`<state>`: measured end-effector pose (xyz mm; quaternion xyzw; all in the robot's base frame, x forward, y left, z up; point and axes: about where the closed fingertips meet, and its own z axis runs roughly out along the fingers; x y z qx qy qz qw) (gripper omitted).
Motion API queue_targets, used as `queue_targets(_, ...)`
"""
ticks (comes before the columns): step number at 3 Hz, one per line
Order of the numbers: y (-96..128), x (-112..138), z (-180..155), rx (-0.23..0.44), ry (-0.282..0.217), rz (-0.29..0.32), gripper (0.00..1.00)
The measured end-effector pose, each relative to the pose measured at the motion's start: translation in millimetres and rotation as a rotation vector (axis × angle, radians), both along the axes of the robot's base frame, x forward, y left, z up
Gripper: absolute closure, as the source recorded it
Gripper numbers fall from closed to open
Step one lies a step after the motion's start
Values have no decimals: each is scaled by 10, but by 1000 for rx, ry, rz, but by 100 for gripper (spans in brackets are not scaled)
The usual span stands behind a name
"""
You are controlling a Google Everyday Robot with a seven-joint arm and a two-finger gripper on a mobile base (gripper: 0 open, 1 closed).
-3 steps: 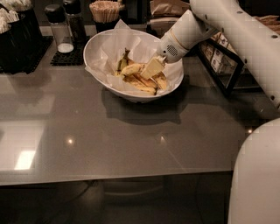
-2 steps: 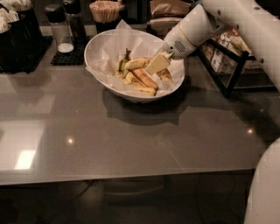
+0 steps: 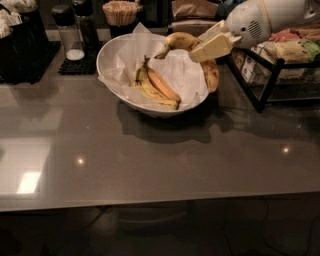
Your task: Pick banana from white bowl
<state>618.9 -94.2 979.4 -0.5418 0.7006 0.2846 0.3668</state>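
Observation:
My gripper (image 3: pixel 207 44) is shut on the banana (image 3: pixel 212 74), a long curved yellow fruit with brown speckles, and holds it above the right rim of the white bowl (image 3: pixel 112 52). The banana's stem end (image 3: pixel 162 54) points left over the bowl and its body hangs down past the rim on the right. The bowl is wide, oval and lined with crinkled white paper. Two other bananas (image 3: pixel 156 86) lie inside it, one slimmer and one orange-tinted.
A black wire rack (image 3: pixel 272 75) with packets stands right of the bowl. Shakers (image 3: pixel 67 30) on a black mat and a cup of stirrers (image 3: pixel 120 12) stand behind the bowl. A dark container (image 3: pixel 20 42) is at the back left. The grey counter (image 3: pixel 150 160) runs to the front.
The gripper has risen out of the bowl and moved right, lifting the speckled banana clear of the other two, which stay in the bowl.

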Motion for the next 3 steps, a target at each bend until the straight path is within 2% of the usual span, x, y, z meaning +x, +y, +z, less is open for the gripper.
queue_targets(1,-259,-376,295,-21,31,61,100)
queue_targets(2,-277,-477,277,-38,52,96,100)
queue_targets(3,-276,-477,277,-38,52,96,100)
